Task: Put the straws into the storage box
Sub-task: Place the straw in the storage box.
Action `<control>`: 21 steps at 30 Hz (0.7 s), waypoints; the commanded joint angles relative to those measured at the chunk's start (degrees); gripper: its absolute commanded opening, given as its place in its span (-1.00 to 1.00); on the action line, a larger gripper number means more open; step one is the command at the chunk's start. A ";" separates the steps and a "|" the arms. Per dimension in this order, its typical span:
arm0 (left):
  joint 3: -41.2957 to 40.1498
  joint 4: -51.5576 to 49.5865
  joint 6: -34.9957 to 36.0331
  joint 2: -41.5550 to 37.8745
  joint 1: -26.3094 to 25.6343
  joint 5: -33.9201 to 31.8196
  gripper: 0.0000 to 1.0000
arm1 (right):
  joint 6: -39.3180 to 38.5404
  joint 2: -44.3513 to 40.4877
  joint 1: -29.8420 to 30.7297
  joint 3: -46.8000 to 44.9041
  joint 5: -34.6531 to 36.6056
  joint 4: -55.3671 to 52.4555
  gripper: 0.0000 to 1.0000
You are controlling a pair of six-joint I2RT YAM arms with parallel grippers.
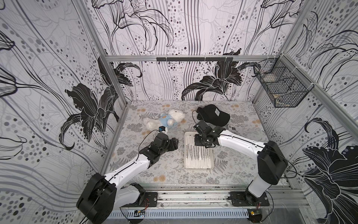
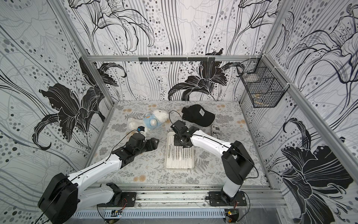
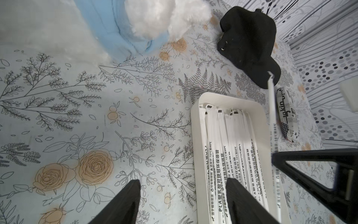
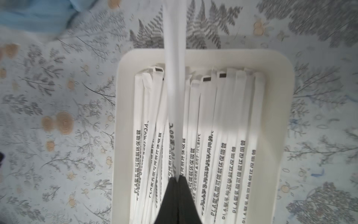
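Over the white box, the right gripper (image 4: 177, 177) has its two fingers pressed together on one straw (image 4: 174, 77). It pinches the straw partway along, and the straw points the long way down the box (image 4: 213, 56). Its far tip sticks out past the box's far rim. Under it, lots of other straws (image 4: 232, 116) lie side by side in the box and nearly fill it. The box sits near the middle of the worktop (image 1: 170, 174), a little toward the right edge.

The left gripper (image 3: 183, 181) is spread wide and holds nothing. It hangs just beside the box's left side.

Near the worktop's far edge are a fluffy toy (image 1: 164, 120) and a black cap (image 1: 213, 115). A short printed packet (image 3: 286, 114) lies near the box's far right corner.

I think the job is almost done, and this straw only needs to go down. What could go wrong? If the fingers let go now, the far tip may land on the rim, and the straw could tip out onto the worktop. The box is quite full too, so a dropped straw could roll off the others. The left gripper is close, so a bump could push the box.
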 commanded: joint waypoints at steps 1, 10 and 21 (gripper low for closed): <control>-0.55 3.35 -0.46 -0.32 0.04 1.55 0.49 | 3.59 1.90 1.17 -0.90 -0.41 1.55 -0.90; -0.95 4.91 -0.77 0.42 0.04 2.61 0.49 | 3.88 5.64 1.22 -2.69 0.03 2.88 -0.87; -0.87 5.48 -0.68 0.68 0.04 2.78 0.48 | 4.71 6.09 1.22 -4.94 0.81 2.62 -0.82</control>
